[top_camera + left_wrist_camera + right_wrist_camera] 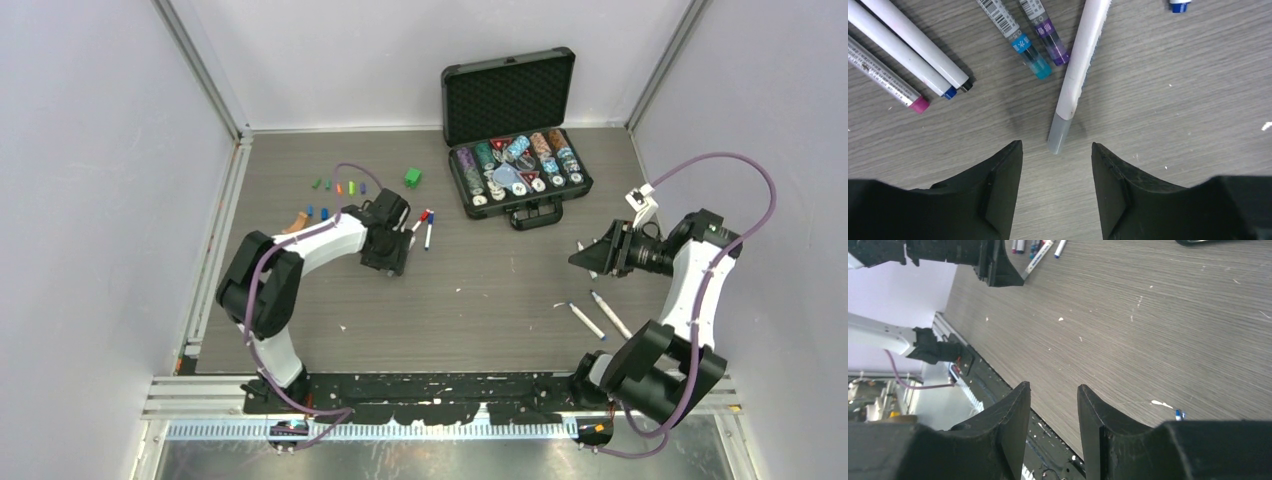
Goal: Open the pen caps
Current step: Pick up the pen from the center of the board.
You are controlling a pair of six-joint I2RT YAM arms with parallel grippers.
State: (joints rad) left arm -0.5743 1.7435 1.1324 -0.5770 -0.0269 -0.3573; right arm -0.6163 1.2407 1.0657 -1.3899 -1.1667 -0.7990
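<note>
Smooth white plastic, the grey-capped pen point(1083, 55) looks light, stiff and slippery, probably best pinched mid-barrel by the left gripper point(1057, 145), whose half-open fingers hold nothing.

open chip case point(505, 95) at back, pen caps point(338, 187) back left, two pens point(587, 322) front right

Grey wood-grain table point(480, 300) bears pens point(587, 321), caps point(339, 187), green cube point(412, 177), chip case point(508, 98).

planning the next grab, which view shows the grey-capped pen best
Left wrist: the grey-capped pen lies large ahead of the left gripper. The top view shows only tiny pens; the right wrist, a distant few.
</note>
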